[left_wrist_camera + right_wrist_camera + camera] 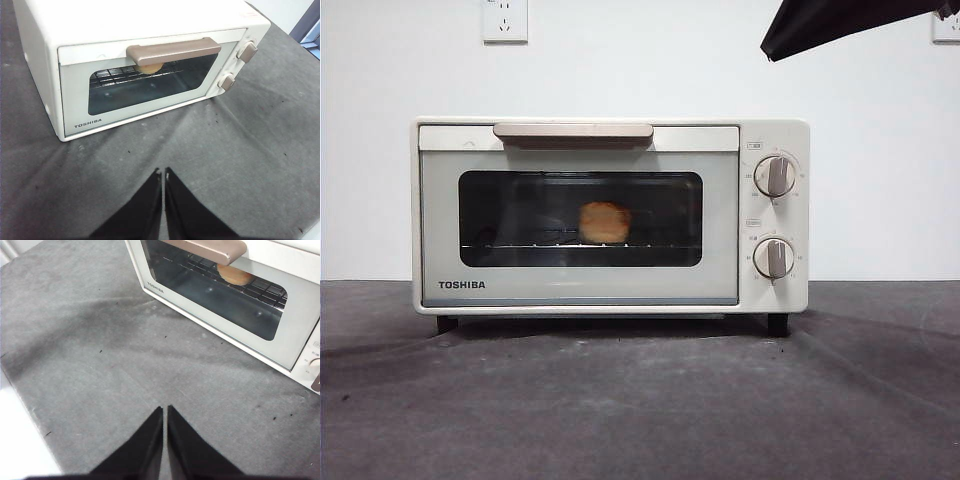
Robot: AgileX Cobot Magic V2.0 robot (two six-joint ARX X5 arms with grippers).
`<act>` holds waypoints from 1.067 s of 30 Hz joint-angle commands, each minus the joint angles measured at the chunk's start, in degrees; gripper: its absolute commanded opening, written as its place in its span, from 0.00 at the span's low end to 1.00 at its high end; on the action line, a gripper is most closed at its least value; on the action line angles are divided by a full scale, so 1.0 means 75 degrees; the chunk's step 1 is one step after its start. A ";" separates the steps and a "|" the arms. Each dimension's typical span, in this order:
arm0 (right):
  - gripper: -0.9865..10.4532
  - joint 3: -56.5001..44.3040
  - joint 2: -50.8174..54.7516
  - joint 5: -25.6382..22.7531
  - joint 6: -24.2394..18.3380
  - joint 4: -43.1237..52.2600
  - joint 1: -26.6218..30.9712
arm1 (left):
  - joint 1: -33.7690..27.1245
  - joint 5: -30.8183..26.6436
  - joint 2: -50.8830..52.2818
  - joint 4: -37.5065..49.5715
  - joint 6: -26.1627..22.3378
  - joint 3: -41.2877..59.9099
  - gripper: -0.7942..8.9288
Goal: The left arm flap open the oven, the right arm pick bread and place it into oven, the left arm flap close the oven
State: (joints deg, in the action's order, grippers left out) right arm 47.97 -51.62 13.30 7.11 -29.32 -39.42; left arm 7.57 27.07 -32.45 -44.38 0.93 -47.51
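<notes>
The cream-white Toshiba oven [610, 215] stands on the grey mat with its door shut and its beige handle [573, 131] up. The golden bread [605, 222] lies on the wire rack inside, behind the dark glass; it also shows as bread [148, 68] under the handle and bread [235, 275] through the window. My left gripper [163, 173] hangs shut over the mat in front of the oven [140, 65], holding nothing. My right gripper [165, 411] is shut and empty too, off the oven [240, 295] toward its front. A black arm tip [840, 22] shows at the top right of the front view.
Two round knobs [775, 176] sit on the oven's right panel. The grey mat [640, 400] spreads in front of the oven. A white wall with an outlet [505, 20] stands behind. The mat's edge [25, 405] shows in the right wrist view.
</notes>
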 commanded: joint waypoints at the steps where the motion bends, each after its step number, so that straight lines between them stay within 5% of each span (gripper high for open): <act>1: 0.09 0.0047 -0.0044 -0.0003 0.0041 0.0079 -0.0070 | 0.0015 -0.0012 -0.0012 0.0079 -0.0090 -0.0143 0.10; 7: 0.10 0.0047 -0.0044 -0.0003 0.0041 0.0079 -0.0070 | -0.0032 -0.0102 0.0335 0.0764 -0.1046 -0.0029 0.10; 14: 0.09 0.0047 -0.0044 -0.0003 0.0044 0.0079 -0.0070 | -0.0373 -0.1565 0.1268 0.4406 -0.1087 0.1469 0.10; 18: 0.09 0.0047 -0.0044 -0.0003 0.0041 0.0079 -0.0070 | -0.0557 -0.2495 0.1953 0.5540 -0.1084 0.2652 0.10; 24: 0.09 0.0047 -0.0044 -0.0003 0.0044 0.0079 -0.0070 | -0.0836 -0.3255 0.3110 0.5869 -0.1090 0.4237 0.10; 32: 0.09 0.0047 -0.0044 -0.0003 0.0044 0.0079 -0.0070 | -0.1067 -0.3276 0.4028 0.5799 -0.1090 0.5496 0.10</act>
State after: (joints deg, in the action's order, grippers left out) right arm 47.97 -51.62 13.32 7.14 -29.32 -39.42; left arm -0.25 2.76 -2.50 -1.43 -6.74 -6.66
